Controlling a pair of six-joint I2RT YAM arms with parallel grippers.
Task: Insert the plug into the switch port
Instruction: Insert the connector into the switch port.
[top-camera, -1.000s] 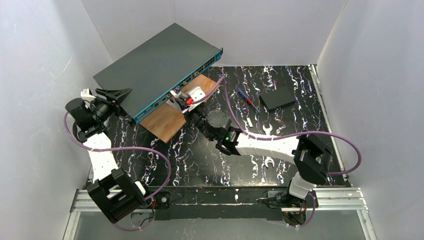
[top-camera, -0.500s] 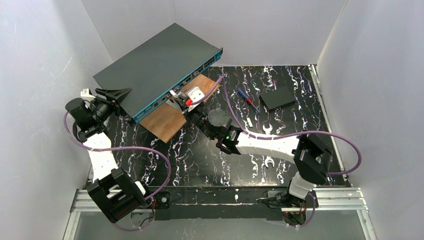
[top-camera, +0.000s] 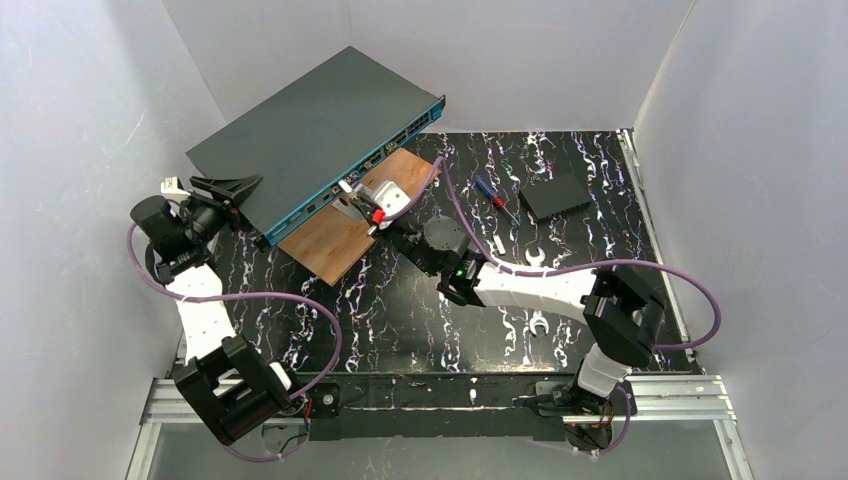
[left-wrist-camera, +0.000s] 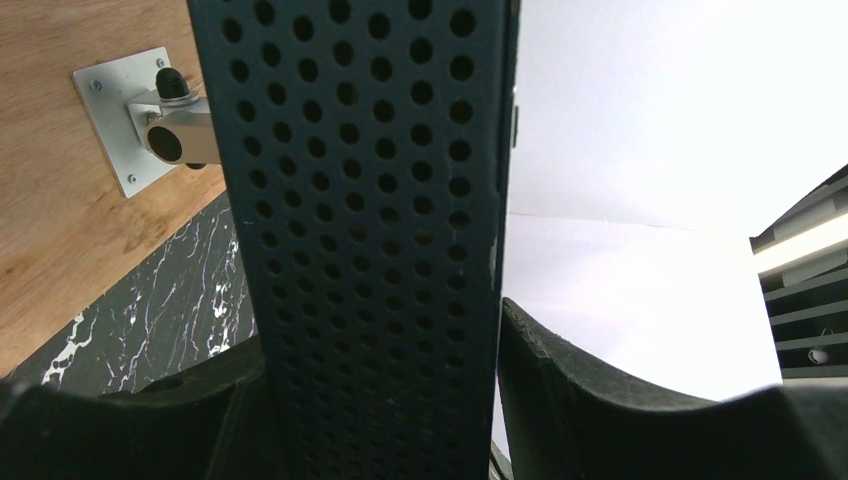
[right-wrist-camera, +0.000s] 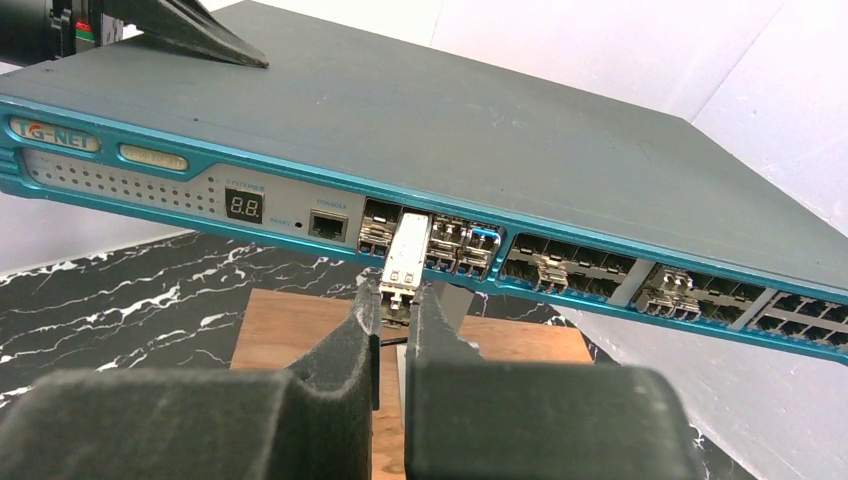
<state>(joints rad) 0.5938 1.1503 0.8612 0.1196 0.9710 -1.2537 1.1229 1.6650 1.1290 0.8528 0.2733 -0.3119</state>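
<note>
The plug (right-wrist-camera: 405, 255), pinched by the right gripper (right-wrist-camera: 392, 300), noses into a port (right-wrist-camera: 410, 211) of the switch (right-wrist-camera: 500, 130) but looks unseated; left gripper (left-wrist-camera: 380, 400) clamps the switch's end. Final push remains.

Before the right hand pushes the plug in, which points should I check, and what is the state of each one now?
1. Grip: the right hand is shut on the plug: ok.
2. Position: the plug tip is at a port mouth of the switch: ok.
3. Seating: not ok, most of the plug body sticks out.
4. Bracing: the left hand clamps the perforated side of the switch: ok.
5. Angle: whether the plug is straight to the port: cannot tell.
</note>
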